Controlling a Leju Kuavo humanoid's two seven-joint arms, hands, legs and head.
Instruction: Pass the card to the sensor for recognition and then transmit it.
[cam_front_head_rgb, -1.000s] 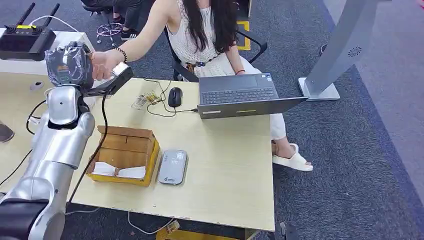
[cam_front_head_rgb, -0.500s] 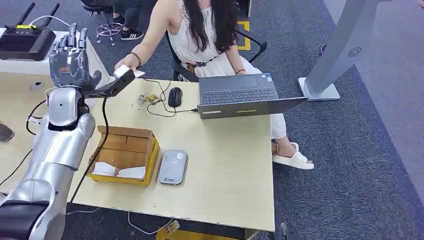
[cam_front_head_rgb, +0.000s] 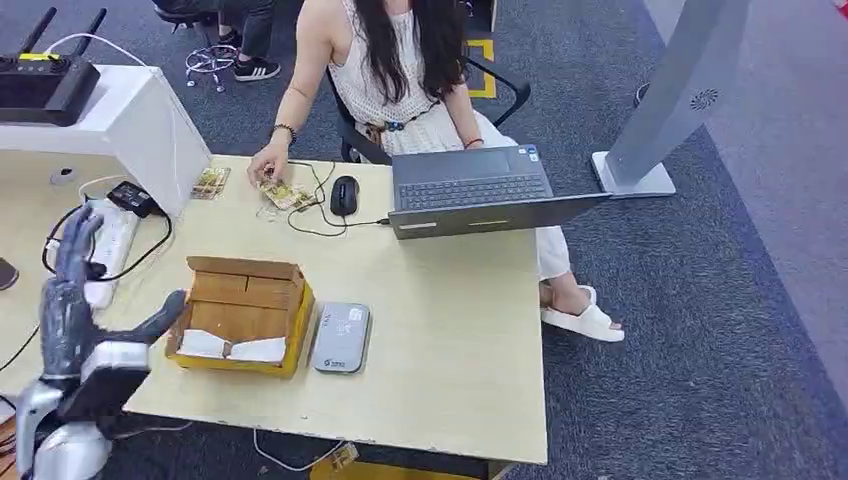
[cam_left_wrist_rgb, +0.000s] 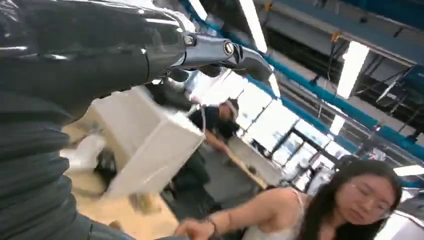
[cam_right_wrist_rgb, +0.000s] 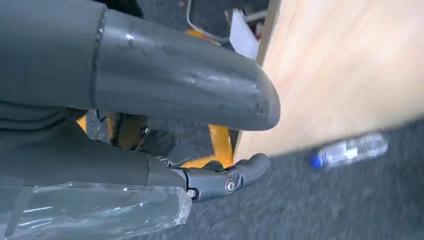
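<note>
Left hand (cam_front_head_rgb: 70, 320) hangs off the table's (cam_front_head_rgb: 450, 330) near-left corner, fingers spread, holding nothing; cards (cam_front_head_rgb: 245, 346) lie on the table by the person's hand; right hand's (cam_right_wrist_rgb: 220, 182) fingers unclear.

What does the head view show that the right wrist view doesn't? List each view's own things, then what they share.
Head view alone: the left hand with its fingers spread, a cardboard box, the grey card reader, a laptop, and a person's hand on cards. Right wrist view alone: the right hand, a plastic bottle on the floor. Both: the wooden table and grey carpet.
</note>
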